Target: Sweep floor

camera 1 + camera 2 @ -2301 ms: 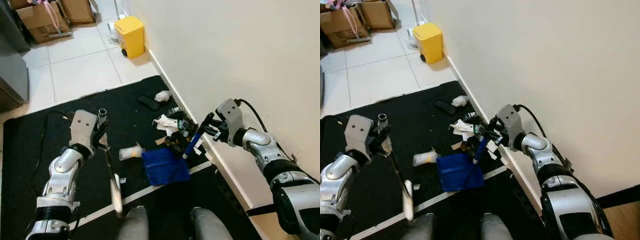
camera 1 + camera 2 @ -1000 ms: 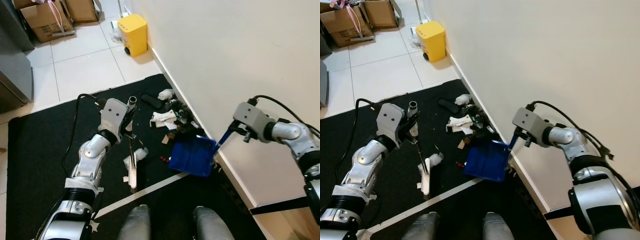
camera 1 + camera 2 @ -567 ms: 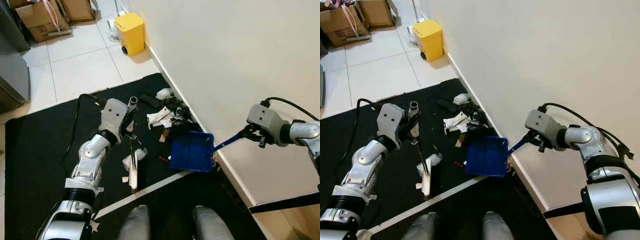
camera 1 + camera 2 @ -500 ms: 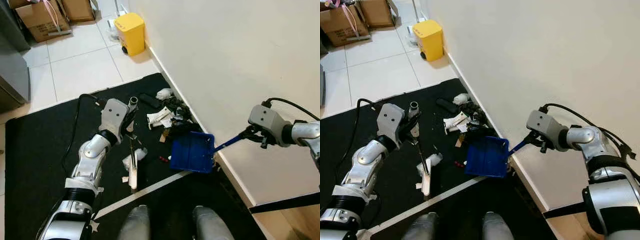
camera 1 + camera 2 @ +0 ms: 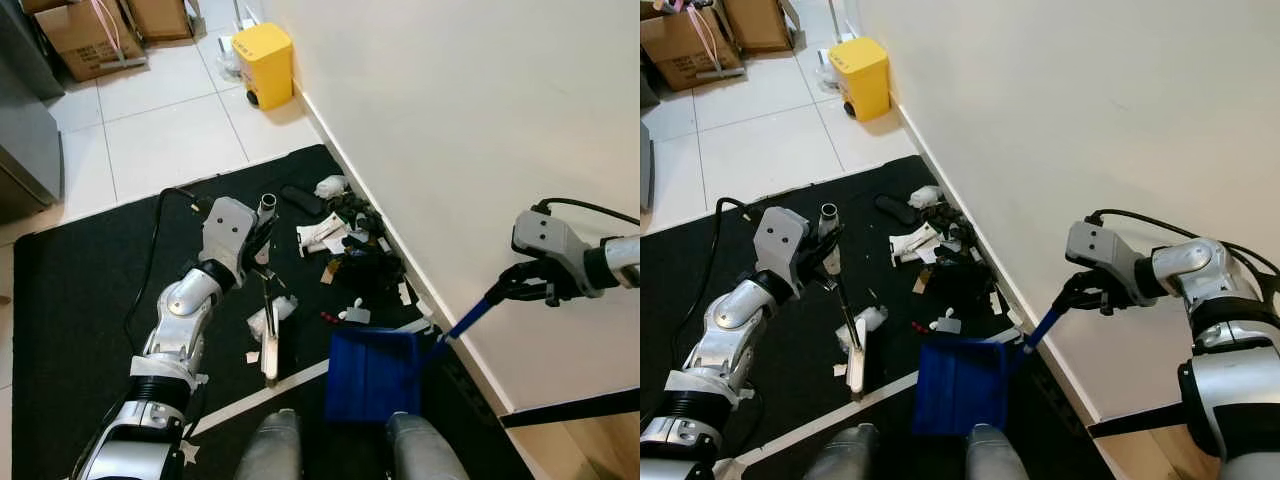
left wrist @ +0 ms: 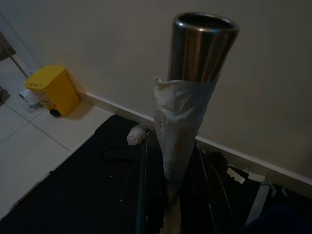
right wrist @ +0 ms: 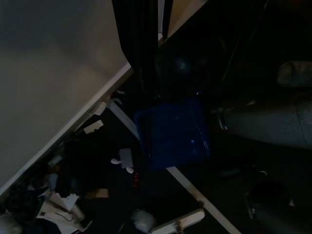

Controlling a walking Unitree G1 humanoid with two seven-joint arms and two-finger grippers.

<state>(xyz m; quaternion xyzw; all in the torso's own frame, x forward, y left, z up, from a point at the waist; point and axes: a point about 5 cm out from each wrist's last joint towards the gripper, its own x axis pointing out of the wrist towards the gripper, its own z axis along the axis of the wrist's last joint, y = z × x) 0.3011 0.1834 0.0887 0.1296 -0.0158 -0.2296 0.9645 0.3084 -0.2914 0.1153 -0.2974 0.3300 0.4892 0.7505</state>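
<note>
Dustpan (image 5: pixel 372 374) held by right claw (image 5: pixel 527 283) near litter (image 5: pixel 345 240).

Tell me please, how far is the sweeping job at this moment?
Done: litter is gathered into a pile against the wall. In hand: the left gripper holds the broom, its head on the black mat; the right gripper holds the blue dustpan by its handle, near the robot's feet. Left: the dustpan looks empty, and the pile plus scattered scraps remain.
</note>
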